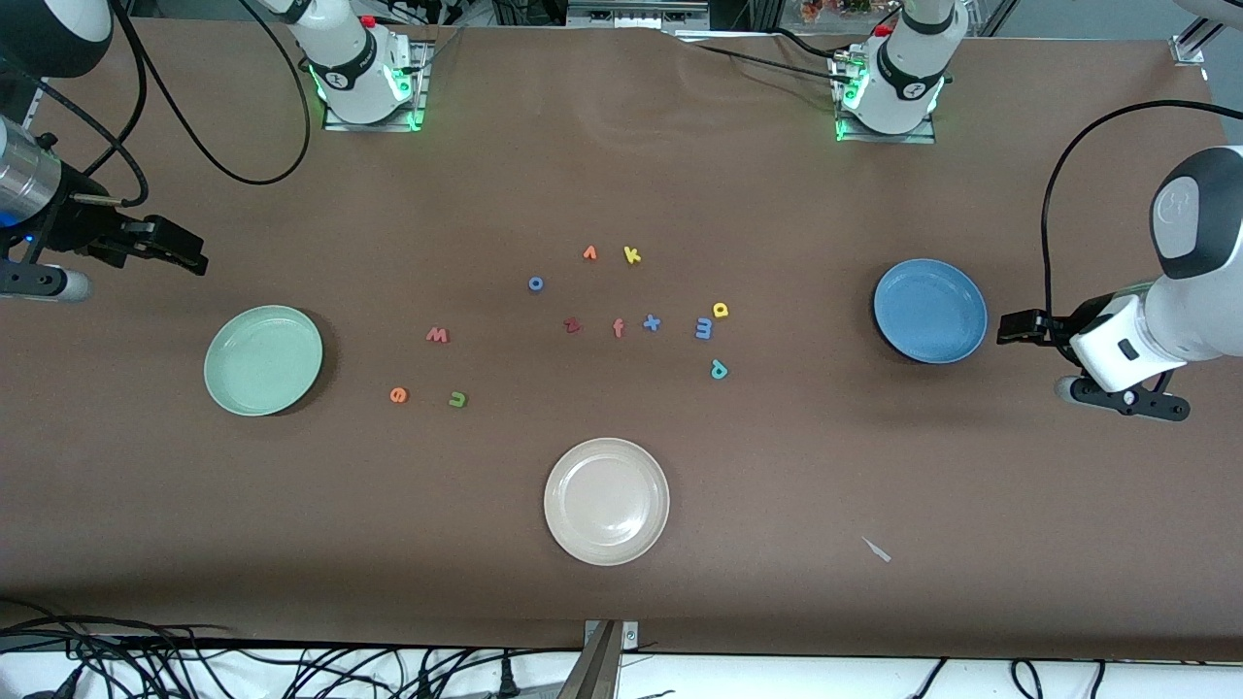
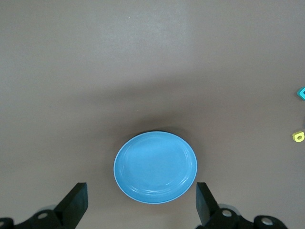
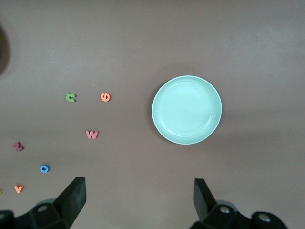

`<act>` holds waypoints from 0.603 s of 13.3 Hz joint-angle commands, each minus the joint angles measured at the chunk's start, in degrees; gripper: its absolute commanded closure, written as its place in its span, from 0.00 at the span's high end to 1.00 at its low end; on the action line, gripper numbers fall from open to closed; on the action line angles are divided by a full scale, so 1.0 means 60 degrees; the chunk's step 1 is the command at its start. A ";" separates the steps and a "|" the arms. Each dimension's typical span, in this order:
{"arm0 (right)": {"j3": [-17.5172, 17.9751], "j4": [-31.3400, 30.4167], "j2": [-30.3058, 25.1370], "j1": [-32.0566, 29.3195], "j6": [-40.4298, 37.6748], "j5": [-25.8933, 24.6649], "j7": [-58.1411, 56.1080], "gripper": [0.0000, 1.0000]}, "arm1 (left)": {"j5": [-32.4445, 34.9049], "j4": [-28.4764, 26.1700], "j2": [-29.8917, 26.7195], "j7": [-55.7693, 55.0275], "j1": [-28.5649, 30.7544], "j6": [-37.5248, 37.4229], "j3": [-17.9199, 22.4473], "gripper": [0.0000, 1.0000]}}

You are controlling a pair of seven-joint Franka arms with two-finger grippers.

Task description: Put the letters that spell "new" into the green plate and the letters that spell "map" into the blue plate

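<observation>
Nothing placed yet: all three plates bare, all letters loose on the table mid-span

Green plate [image 1: 263, 360] sits toward the right arm's end; blue plate [image 1: 930, 311] toward the left arm's end. Cream plate [image 1: 606, 501] lies between them, nearest the front camera, not part of the task

"new" set: w [image 1: 437, 335], e [image 1: 398, 395], n [image 1: 457, 399] cluster just beside the green plate, on its table-centre side; e and n nearer the camera than w. All well apart from each other, none touching

"map" set: m [image 1: 704, 329], a [image 1: 721, 310], p [image 1: 719, 369] cluster on the blue plate's table-centre side; a and m close together, p a little nearer the camera

Distractors in the middle: z [image 1: 573, 325], f [image 1: 619, 328], x [image 1: 652, 322], o [image 1: 535, 283], v [image 1: 589, 253], k [image 1: 632, 255]

Right gripper [image 3: 138, 195]: fingers spread wide, nothing between them, hanging over the table at its own end, over the stretch between the green plate and the robots' bases. Left gripper [image 2: 142, 200]: likewise spread and empty, over the table just outside the blue plate

Key relation: each word lies from its arm's gripper past that arm's plate, toward table centre. Right arm is clearly the nearer one for n, e, w; left arm for m, a, p. Judgement: each arm reaches over its own plate, picks, and carries a short way back. Letters are small and flat, so a low, well-centred pinch looks necessary
</observation>
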 commanded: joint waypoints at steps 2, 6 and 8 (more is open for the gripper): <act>0.0051 0.0208 0.0091 -0.0075 -0.0043 0.0067 -0.0008 1.00 | -0.0176 -0.0051 -0.0022 -0.0113 -0.0009 0.0281 -0.0005 1.00; 0.0051 0.0208 0.0091 -0.0075 0.0045 0.0067 -0.0022 1.00 | -0.0161 -0.0051 -0.0022 -0.0113 -0.0009 0.0296 -0.0005 1.00; 0.0051 0.0208 0.0091 -0.0075 0.0045 0.0082 -0.0022 1.00 | -0.0161 -0.0036 -0.0022 -0.0098 -0.0082 0.0296 -0.0005 1.00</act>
